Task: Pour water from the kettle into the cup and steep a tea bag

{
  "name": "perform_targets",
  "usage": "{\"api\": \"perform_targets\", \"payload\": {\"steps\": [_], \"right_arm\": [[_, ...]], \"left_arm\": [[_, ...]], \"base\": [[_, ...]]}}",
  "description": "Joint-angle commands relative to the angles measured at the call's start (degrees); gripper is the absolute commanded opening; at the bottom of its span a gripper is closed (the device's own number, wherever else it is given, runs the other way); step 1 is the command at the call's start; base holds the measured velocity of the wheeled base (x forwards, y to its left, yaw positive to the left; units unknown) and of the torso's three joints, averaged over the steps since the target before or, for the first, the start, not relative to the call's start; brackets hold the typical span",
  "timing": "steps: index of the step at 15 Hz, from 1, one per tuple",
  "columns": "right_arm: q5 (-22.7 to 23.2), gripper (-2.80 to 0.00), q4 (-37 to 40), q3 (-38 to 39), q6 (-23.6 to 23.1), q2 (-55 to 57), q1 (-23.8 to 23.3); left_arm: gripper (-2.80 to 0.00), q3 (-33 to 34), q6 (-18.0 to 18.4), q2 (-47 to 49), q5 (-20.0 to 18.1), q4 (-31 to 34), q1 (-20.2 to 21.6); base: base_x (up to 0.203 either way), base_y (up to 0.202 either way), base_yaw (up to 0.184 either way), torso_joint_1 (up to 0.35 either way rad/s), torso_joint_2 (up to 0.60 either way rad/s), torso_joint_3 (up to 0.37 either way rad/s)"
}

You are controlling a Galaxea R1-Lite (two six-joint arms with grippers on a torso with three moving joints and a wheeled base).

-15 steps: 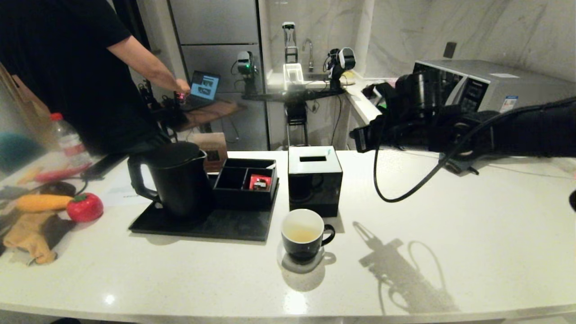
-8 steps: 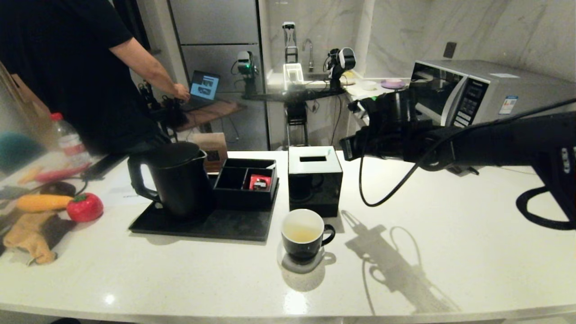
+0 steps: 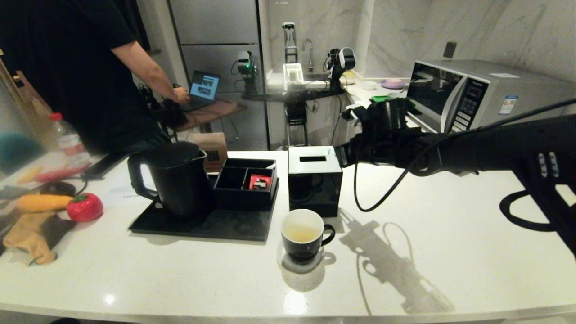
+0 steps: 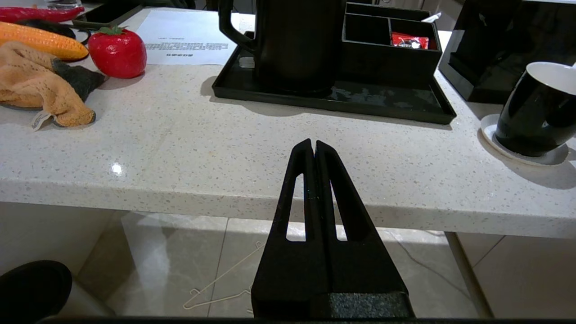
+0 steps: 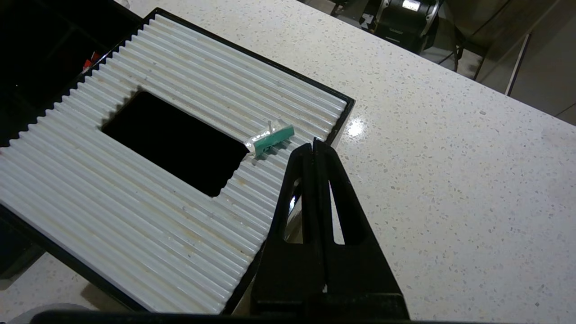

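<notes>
The tall black kettle (image 3: 173,180) stands on a black tray (image 3: 202,227) at the left, also seen in the left wrist view (image 4: 292,45). The black cup (image 3: 303,234) with a white inside sits on a white coaster in front of the tissue box and holds a little pale liquid. The tea bag, in a small green and clear wrapper, is on top of the tissue box. My right gripper (image 3: 340,156) is shut and empty, hanging above the right edge of the tissue box; its tips (image 5: 313,143) stand near the tea bag. My left gripper (image 4: 313,143) is shut and empty, held up near the counter's front edge.
A black tissue box (image 3: 314,180) with a ribbed white top stands behind the cup. A black organiser (image 3: 245,182) on the tray holds a red packet (image 3: 260,182). Toy food and a cloth (image 3: 31,229) lie far left. A microwave (image 3: 472,92) stands back right. A person is behind the counter.
My right arm has swung left and down, bringing its shut gripper from near the microwave to the right edge of the tissue box. Kettle and cup have not moved.
</notes>
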Motion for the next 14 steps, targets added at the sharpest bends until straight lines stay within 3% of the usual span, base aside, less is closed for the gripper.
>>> {"api": "perform_targets", "payload": {"steps": [1,14], "right_arm": [[0.02,-2.8,0.04,0.01,-0.05,0.25,0.31],[0.1,-2.8,-0.22,0.01,-0.05,0.25,1.46]], "left_arm": [[-2.8,0.02,-0.05,-0.02,0.03,-0.01,0.01],[-2.8,0.02,-0.05,-0.02,0.03,-0.01,0.01]], "base": [[0.0,0.0,0.0,0.0,0.0,0.0],[0.0,0.0,0.0,0.0,0.0,0.0]]}}
